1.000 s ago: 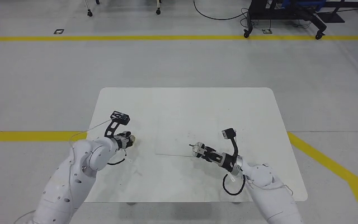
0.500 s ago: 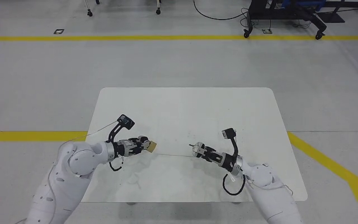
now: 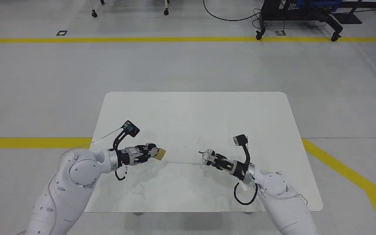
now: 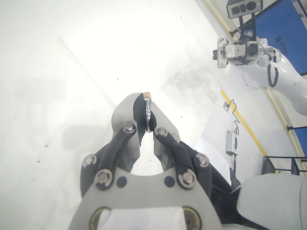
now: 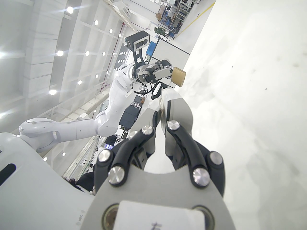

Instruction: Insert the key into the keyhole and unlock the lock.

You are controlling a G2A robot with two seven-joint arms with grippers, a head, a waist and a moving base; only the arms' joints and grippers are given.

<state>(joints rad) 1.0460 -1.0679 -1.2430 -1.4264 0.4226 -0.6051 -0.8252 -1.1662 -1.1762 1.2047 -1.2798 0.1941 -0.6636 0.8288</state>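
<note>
Top view — left jaws clamp lock [image 3: 159, 154], right jaws pinch key [image 3: 201, 155], well apart.

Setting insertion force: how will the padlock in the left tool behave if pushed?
Likely rigid and heavy for its size: the padlock looks like brass. The left tool pinches only its shackle, body sticking out past the tool, so a push may pivot it. The smooth metal shackle could slip.

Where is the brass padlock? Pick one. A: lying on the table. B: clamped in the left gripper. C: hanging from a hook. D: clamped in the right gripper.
B: the left gripper is shut on the padlock, whose brass body sticks out past its fingertips.
</note>
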